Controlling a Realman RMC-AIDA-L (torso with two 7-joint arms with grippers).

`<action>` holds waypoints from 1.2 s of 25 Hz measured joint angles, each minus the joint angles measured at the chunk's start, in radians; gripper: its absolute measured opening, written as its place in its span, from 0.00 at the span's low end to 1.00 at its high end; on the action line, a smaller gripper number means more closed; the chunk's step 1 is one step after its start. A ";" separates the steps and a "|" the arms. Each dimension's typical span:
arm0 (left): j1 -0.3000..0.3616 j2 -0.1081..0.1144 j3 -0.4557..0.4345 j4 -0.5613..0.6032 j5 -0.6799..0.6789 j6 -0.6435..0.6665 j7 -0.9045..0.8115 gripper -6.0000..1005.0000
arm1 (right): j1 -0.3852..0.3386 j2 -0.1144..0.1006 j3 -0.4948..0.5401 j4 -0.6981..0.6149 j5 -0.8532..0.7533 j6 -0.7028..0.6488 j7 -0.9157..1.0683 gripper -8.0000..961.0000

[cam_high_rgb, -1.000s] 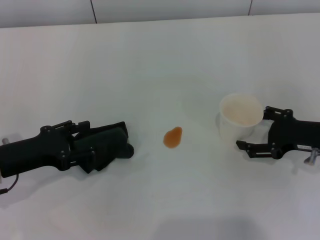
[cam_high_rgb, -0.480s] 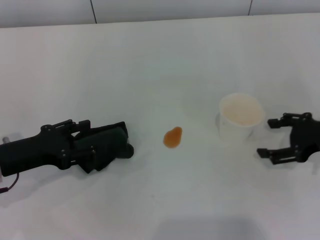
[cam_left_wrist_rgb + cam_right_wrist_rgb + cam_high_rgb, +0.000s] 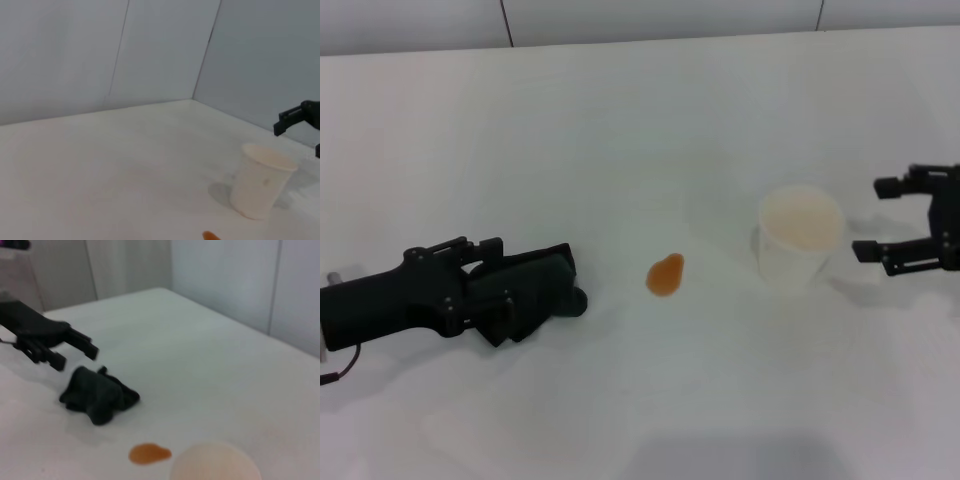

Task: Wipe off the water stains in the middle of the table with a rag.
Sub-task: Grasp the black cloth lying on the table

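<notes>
so, as things lie:
table [image 3: 640, 120]: plain white surface, carrying everything here.
water stains [image 3: 666, 274]: one small orange-amber teardrop blob in the middle of the table, between the rag and the cup, touching neither; the right wrist view shows it [image 3: 149, 453] just beside the cup's rim, and the left wrist view catches only its edge [image 3: 211, 236].
rag [image 3: 542, 286]: dark, lumpy cloth lying on the table to the left of the blob, near it but apart; in the right wrist view it [image 3: 97, 395] sits as a crumpled heap on the surface.
left pincer [image 3: 505, 290]: low over the table on the robot's left, right at the rag. in the head view the cloth bunches between and ahead of the fingers, yet the right wrist view shows the fingers [image 3: 80, 347] spread and above the heap, apart from it, so it is open with no hold on the cloth.
cup [image 3: 801, 238]: white translucent cup, upright, right of the blob, well apart from the rag.
right pincer [image 3: 882, 218]: at the right edge, just beside the cup but clear of it, fingers spread wide and holding nothing.
</notes>
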 joint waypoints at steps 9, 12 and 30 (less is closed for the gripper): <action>-0.025 -0.004 0.001 0.002 -0.002 0.008 -0.009 0.74 | 0.034 0.012 -0.085 -0.088 0.058 -0.020 0.033 0.91; -0.042 -0.008 0.005 0.029 -0.003 0.034 -0.063 0.74 | 0.039 0.012 -0.118 -0.081 0.075 -0.001 0.026 0.91; -0.356 0.068 0.173 0.447 0.348 0.213 -0.850 0.73 | 0.050 0.013 -0.230 -0.074 0.087 0.098 0.024 0.91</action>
